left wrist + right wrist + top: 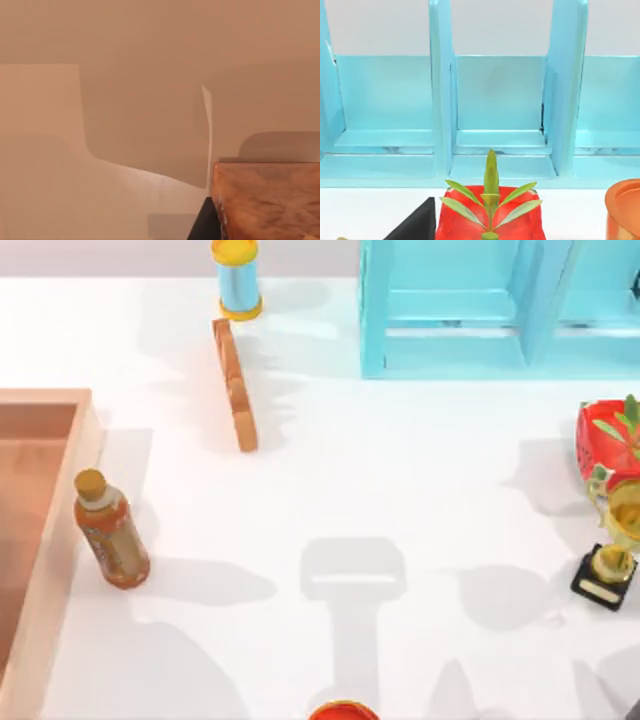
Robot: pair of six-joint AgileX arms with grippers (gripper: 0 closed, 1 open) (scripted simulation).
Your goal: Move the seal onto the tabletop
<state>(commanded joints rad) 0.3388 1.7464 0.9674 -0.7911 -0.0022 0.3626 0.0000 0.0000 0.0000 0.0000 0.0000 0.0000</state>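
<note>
The seal shows close up in the left wrist view as a tan-orange, stone-patterned block. Its bottom is cut off by the picture's edge, and it casts a shadow on the pale tan surface behind it. A dark edge of my left gripper lies right beside the block; whether it touches the block I cannot tell. A dark corner of my right gripper shows in the right wrist view, to the left of the red pot. The white tabletop spreads across the top view.
A wooden tray sits at the left edge, with an orange bottle beside it. An orange-brown bar, a blue spool and a cyan shelf stand at the back. At the right are a red plant pot and a trophy. A red round object peeks in at the front edge.
</note>
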